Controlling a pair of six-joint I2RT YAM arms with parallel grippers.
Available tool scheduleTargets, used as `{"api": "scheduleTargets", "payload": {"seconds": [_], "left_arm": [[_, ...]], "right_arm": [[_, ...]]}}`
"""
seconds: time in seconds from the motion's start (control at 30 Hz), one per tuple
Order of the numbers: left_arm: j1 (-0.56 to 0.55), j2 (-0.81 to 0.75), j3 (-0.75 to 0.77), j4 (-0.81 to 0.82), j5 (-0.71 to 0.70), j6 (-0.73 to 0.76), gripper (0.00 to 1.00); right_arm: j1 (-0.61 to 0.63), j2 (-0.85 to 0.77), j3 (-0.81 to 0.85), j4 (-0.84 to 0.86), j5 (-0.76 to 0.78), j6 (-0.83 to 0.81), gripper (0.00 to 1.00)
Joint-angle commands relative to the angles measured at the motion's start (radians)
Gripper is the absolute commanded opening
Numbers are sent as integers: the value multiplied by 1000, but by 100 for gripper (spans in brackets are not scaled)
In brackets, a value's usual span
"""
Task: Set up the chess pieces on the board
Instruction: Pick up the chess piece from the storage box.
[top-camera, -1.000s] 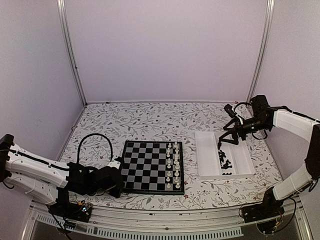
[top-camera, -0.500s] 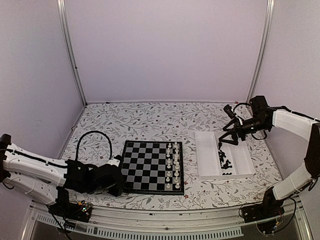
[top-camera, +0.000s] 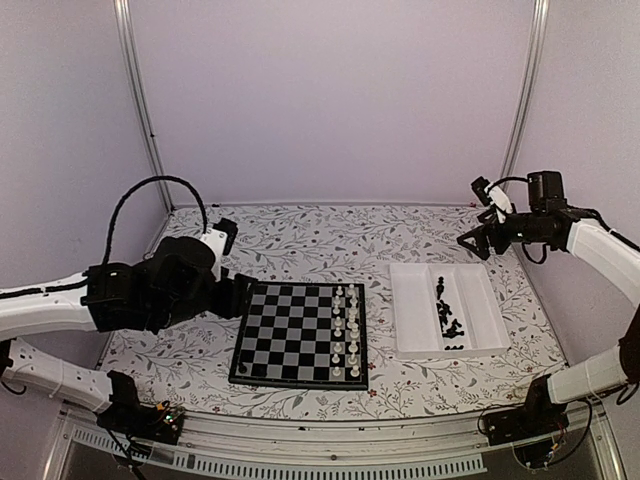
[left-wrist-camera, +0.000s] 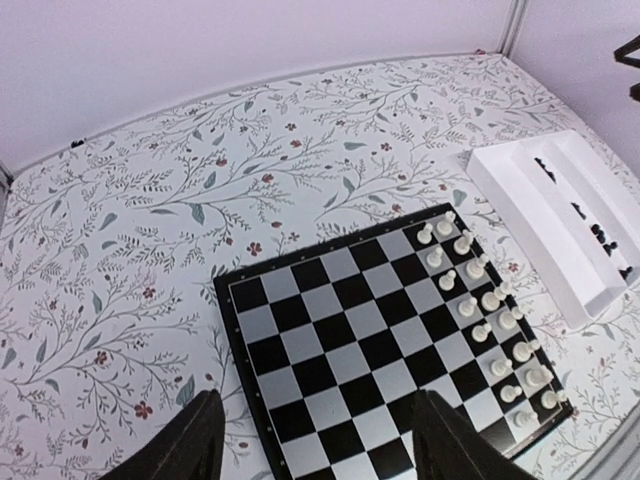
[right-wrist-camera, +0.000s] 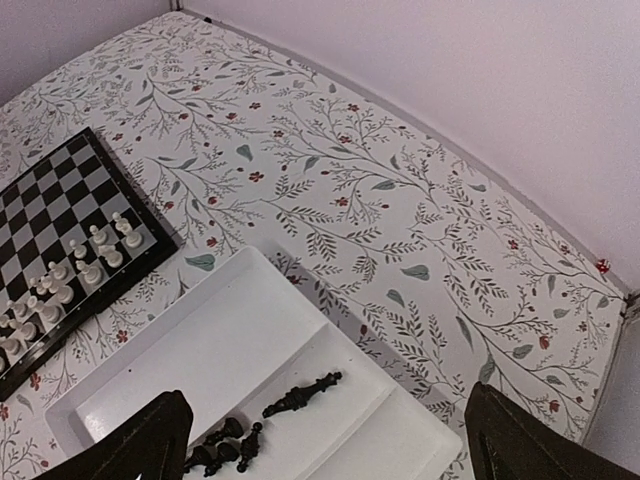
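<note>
Both arms have risen. Your left gripper (top-camera: 238, 292) is up from the board's (top-camera: 300, 333) near-left corner and now hangs over its left edge. Your right gripper (top-camera: 476, 243) has risen higher above the tray's far right end. One board sits mid-table (top-camera: 300, 235). Sixteen white pieces (top-camera: 346, 330) stand on it, two files of eight along its right side. Black pieces (top-camera: 448, 310) lie heaped in the tray, right of its wide left compartment; too small to count. Both claws are spread wide, nothing between the fingers. Left forearm reaches in raised from the left. Right arm bends in from the right, tipped down toward the tray.
</note>
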Motion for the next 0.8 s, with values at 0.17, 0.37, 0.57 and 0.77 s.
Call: {"api": "scheduleTargets", "payload": {"seconds": [0.17, 0.37, 0.57, 0.77], "left_arm": [[123, 345, 206, 441, 276, 309, 63], [116, 498, 305, 467, 413, 301, 60], [99, 517, 256, 534, 444, 236, 59], [86, 515, 229, 522, 448, 231, 60]], "right_arm": [[-3, 152, 42, -148, -29, -182, 60], [10, 279, 59, -118, 105, -203, 45], [56, 420, 144, -116, 146, -102, 43], [82, 557, 224, -154, 166, -10, 45]]}}
